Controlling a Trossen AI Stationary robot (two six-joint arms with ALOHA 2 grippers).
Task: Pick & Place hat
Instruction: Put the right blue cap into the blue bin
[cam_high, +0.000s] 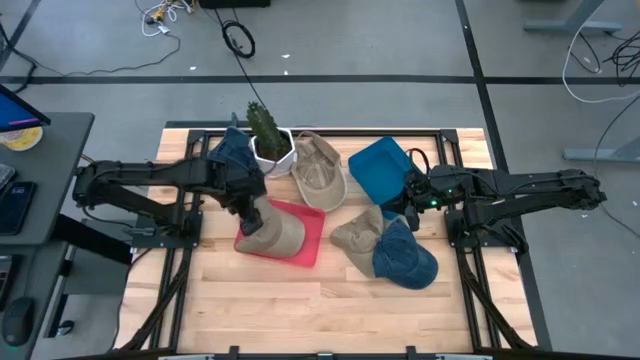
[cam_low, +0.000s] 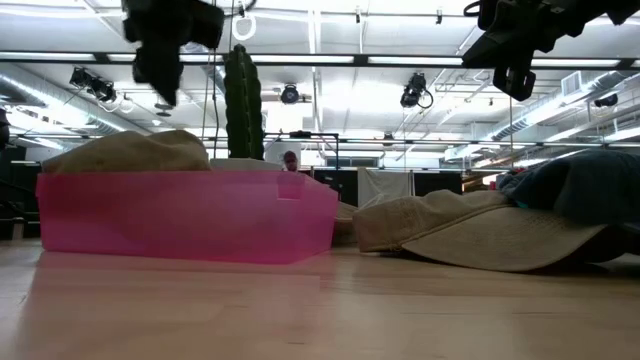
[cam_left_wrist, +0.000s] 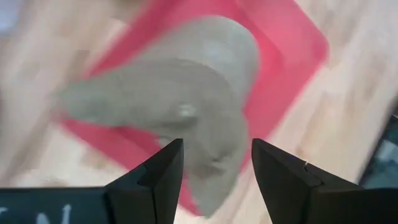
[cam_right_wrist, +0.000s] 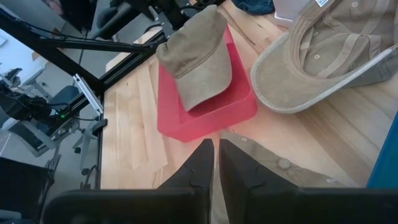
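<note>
A khaki hat (cam_high: 272, 234) lies crown up in a pink tray (cam_high: 308, 236) at the table's middle, also seen as the khaki hat (cam_left_wrist: 186, 106) in the left wrist view. My left gripper (cam_left_wrist: 217, 152) hangs open just above it, pointing steeply down, with nothing between its fingers; from overhead my left gripper (cam_high: 252, 212) is over the hat's left part. My right gripper (cam_right_wrist: 216, 149) is shut and empty, held in the air at the right, beside a blue tray (cam_high: 378, 166).
A tan hat (cam_high: 318, 172) lies upside down behind the pink tray. Another khaki hat (cam_high: 356, 230) and a blue denim hat (cam_high: 405, 256) lie at the right. A potted cactus (cam_high: 266, 132) and a dark blue hat (cam_high: 234, 152) stand at the far left.
</note>
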